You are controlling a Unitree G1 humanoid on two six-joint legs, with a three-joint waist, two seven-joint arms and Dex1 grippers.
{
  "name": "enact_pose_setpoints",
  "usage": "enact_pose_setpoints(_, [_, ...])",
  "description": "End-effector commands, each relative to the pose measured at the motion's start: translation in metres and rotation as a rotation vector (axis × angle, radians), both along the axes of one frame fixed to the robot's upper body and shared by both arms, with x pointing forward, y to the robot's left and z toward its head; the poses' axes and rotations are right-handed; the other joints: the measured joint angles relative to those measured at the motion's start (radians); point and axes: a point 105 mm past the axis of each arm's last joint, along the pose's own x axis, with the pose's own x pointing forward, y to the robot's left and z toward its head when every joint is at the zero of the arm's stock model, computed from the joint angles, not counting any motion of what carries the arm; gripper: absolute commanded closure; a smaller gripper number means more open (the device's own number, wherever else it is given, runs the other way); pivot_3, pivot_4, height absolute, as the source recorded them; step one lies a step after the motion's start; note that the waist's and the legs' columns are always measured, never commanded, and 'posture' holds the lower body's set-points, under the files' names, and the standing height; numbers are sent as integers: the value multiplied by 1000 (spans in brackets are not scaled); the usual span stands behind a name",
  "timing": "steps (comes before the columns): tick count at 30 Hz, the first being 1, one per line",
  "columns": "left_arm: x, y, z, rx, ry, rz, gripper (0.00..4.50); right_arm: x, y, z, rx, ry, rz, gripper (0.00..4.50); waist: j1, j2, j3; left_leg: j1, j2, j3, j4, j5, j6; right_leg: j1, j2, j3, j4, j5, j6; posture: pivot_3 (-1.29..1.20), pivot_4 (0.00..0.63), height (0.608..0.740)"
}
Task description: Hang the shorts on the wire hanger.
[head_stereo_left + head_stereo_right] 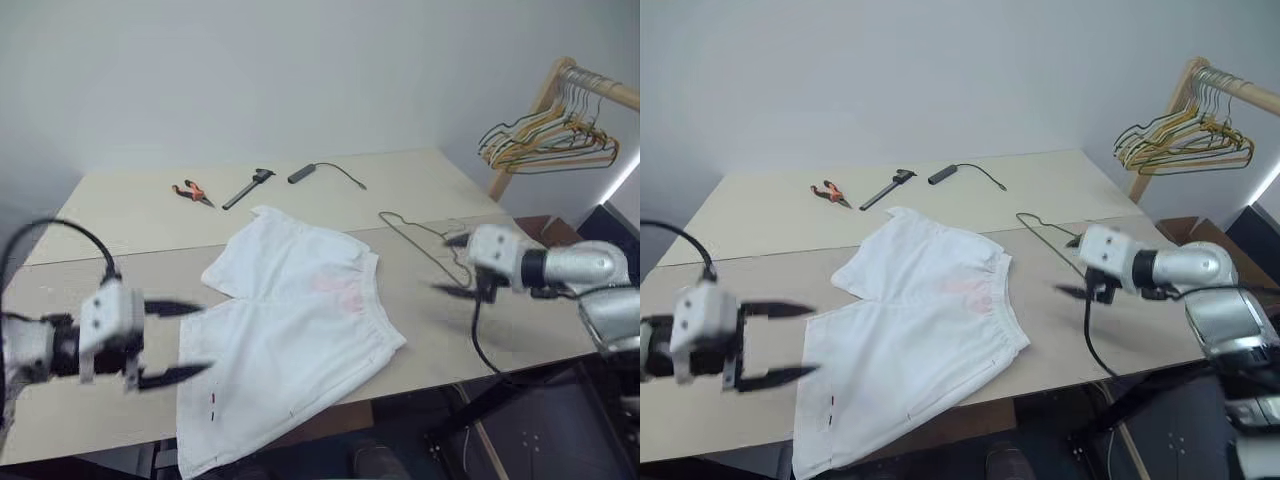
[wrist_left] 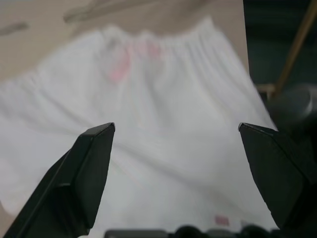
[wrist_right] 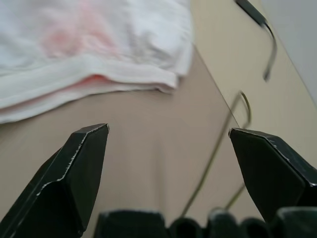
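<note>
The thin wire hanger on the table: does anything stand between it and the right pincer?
Nothing visible does. The thin grey-olive wire hanger lies bare on the beige table, beside the white cloth shorts, and the open right pincer hovers just above it.
</note>
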Motion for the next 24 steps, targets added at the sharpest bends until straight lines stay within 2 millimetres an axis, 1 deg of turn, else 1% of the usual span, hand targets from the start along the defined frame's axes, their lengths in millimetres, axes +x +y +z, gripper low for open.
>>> enact_pose_setpoints(1, [11,-25,8,-85,-5,-21,163,27,-27,17,136,-14,-232,0,-7,1,0,0,-1,0,0,0,0,0,0,0,0,0,0,-153,0,740])
enact_pose_setpoints(4, [20,-41,8,-67,-14,-46,163,44,-36,21,158,-7,-315,0,-20,2,1,-8,-3,-3,0,0,0,-4,0,0,-1,0,2,-144,0,740])
enact_pose_setpoints(7, [26,-50,11,-64,-7,-65,163,51,-35,22,157,13,-317,0,-29,2,0,-14,-4,-6,0,0,0,-9,0,0,-3,1,2,-137,0,740])
enact_pose_setpoints(10, [32,-54,17,-70,5,-74,163,56,-34,18,150,64,-315,0,-38,2,0,-15,-4,-12,-1,0,0,-9,0,0,-4,1,3,-128,7,740])
enact_pose_setpoints(13, [33,-56,25,-76,25,-104,163,56,-30,12,165,146,-298,0,-45,3,26,-13,-5,-14,0,0,0,-4,0,-1,-5,1,4,-122,91,740])
enact_pose_setpoints(16, [35,-59,30,-81,42,-123,163,58,-28,-1,139,215,-294,0,-48,2,62,-10,-7,-15,1,1,2,-2,0,0,-6,2,7,-124,141,740])
enact_pose_setpoints(17, [35,-60,30,-80,44,-124,163,59,-28,-4,131,227,-296,0,-49,4,72,-10,-7,-16,1,2,2,-2,0,0,-5,2,7,-124,141,740])
enact_pose_setpoints(18, [36,-60,28,-70,45,-125,163,61,-27,-8,129,249,-304,0,-49,6,80,-11,-7,-17,1,2,2,-3,0,0,-5,3,5,-117,154,740])
enact_pose_setpoints(21, [36,-62,23,-56,46,-122,163,67,-26,-15,147,278,-343,0,-50,10,96,-16,-9,-18,0,2,2,-9,-1,1,-4,4,5,-111,152,740])
enact_pose_setpoints(22, [36,-62,22,-57,44,-118,163,69,-25,-13,161,273,-350,0,-49,11,98,-19,-10,-18,0,2,2,-13,-2,2,-3,4,5,-105,147,740])
enact_pose_setpoints(24, [33,-62,23,-61,41,-113,163,73,-22,-10,192,263,-358,0,-48,14,101,-30,-11,-21,0,2,2,-24,-3,1,-1,4,6,-98,141,740])
